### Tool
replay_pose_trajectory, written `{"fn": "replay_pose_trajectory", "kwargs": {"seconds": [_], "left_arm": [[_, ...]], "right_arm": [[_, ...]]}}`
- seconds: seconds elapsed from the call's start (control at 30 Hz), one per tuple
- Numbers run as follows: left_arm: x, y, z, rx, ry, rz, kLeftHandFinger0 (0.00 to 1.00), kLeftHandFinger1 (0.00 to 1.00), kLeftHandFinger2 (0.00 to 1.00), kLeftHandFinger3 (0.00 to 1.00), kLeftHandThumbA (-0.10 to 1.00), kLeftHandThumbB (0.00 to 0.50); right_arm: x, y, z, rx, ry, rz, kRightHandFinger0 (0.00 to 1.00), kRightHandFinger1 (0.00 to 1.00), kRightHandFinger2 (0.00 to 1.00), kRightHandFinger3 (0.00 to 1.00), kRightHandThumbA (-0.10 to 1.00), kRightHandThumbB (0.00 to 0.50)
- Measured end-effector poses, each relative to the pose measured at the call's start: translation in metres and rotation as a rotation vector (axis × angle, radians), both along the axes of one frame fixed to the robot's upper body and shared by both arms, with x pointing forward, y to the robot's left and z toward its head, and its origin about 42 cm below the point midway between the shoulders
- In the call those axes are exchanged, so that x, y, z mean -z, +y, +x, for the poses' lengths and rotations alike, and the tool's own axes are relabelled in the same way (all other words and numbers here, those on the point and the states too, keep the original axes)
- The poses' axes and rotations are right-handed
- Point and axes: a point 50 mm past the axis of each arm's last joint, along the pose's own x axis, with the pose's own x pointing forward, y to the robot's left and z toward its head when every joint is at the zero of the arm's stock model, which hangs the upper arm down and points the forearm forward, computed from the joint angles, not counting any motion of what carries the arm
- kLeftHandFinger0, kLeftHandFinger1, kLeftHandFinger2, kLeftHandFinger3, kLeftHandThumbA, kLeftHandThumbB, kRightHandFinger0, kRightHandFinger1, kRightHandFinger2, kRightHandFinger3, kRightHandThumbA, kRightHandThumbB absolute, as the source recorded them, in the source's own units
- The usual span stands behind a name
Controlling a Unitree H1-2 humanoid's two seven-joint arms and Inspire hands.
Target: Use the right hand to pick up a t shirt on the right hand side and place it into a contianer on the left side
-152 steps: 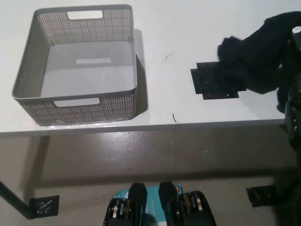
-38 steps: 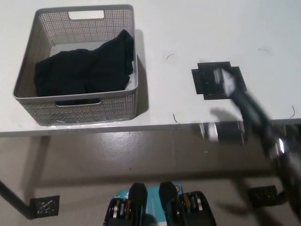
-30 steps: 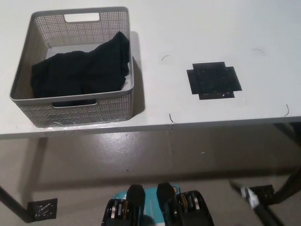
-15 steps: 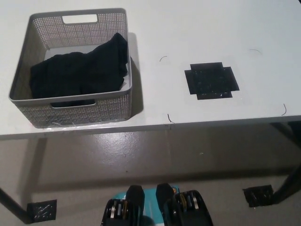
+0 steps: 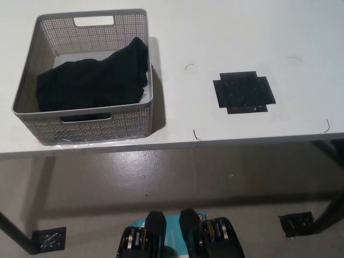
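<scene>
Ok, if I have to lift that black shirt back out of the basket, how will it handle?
Probably floppy: the black shirt lies crumpled, one fold riding up the grey basket wall, so it would likely sag and trail. It looks light. It might snag the perforated wall; the basket could shift.

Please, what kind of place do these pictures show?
Probably a robot test or lab space, not a home: a plain white table on a bare concrete floor, black tape patch marking a spot, and one grey basket holding a black t-shirt.
</scene>
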Motion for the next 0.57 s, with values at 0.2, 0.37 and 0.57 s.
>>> {"fn": "replay_pose_trajectory", "kwargs": {"seconds": [0.2,0.37,0.57], "left_arm": [[-0.0019,0.0045,0.0008,-0.021,-0.011,-0.008,1.0,1.0,1.0,1.0,1.0,0.296],[-0.0023,0.0049,0.0012,-0.025,-0.014,-0.01,1.0,1.0,1.0,1.0,1.0,0.299],[-0.003,0.0067,0.0014,-0.03,-0.018,-0.009,1.0,1.0,1.0,1.0,1.0,0.305]], "right_arm": [[0.0013,-0.0008,0.0073,-0.015,-0.061,-0.033,1.0,1.0,1.0,1.0,1.0,0.174],[0.0034,-0.0046,0.009,-0.028,-0.089,-0.075,1.0,1.0,1.0,1.0,1.0,0.177],[0.0035,-0.0009,0.0072,-0.051,-0.113,-0.087,1.0,1.0,1.0,1.0,1.0,0.2]]}}
